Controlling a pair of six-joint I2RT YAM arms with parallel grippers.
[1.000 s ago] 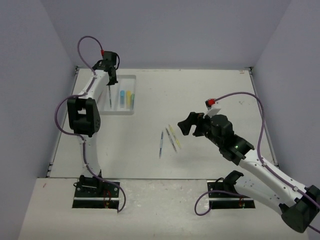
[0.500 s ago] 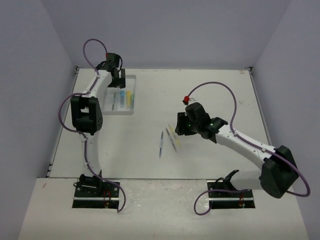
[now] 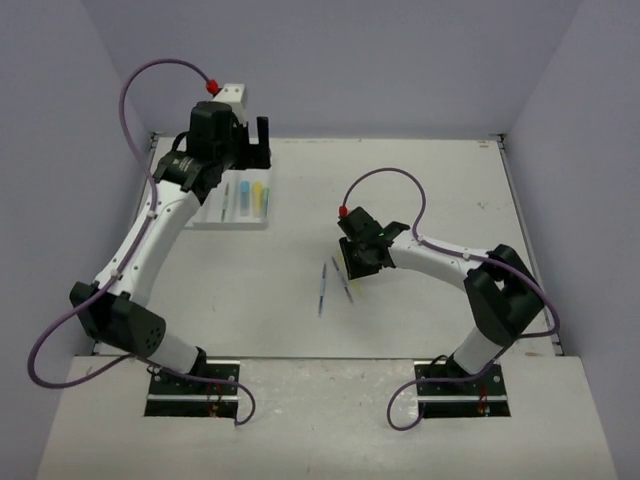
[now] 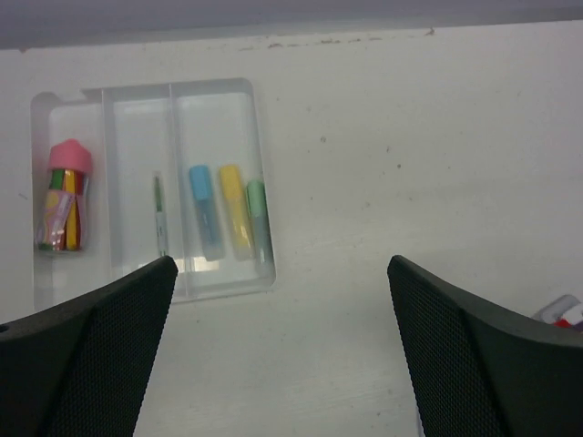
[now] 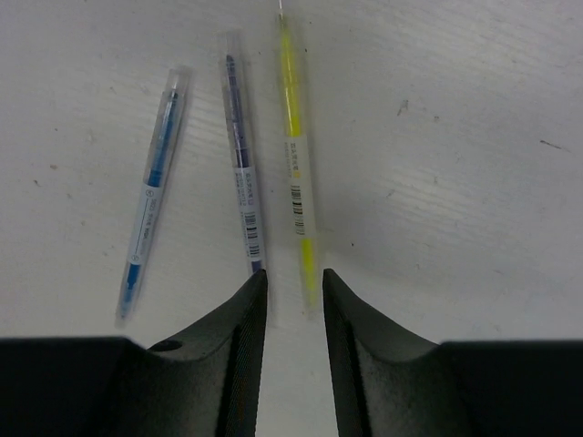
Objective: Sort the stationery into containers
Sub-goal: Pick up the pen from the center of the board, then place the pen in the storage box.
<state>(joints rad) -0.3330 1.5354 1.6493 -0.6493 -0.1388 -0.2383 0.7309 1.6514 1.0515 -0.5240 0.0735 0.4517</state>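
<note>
Stationery on the table: a blue pen [image 5: 153, 196], a purple pen [image 5: 243, 159] and a yellow pen [image 5: 296, 155] lie side by side. The yellow pen's end sits at the right gripper's [image 5: 293, 287] narrowly parted jaws. Farther left, a white tray [image 4: 182, 84] holds a pink-capped tube [image 4: 64, 196], a thin pen [image 4: 160, 214] and blue [image 4: 206, 209], yellow [image 4: 237, 205] and green [image 4: 259, 218] highlighters, facing the left gripper's [image 4: 281, 264] wide-spread jaws. The table [image 3: 420, 190] is white and the walls [image 3: 350, 60] lavender.

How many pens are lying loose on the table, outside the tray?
3. A blue pen, a dark blue pen and a yellow pen lie side by side just ahead of the right gripper. None looks hidden, though the right arm covers some table in the top view.
</note>
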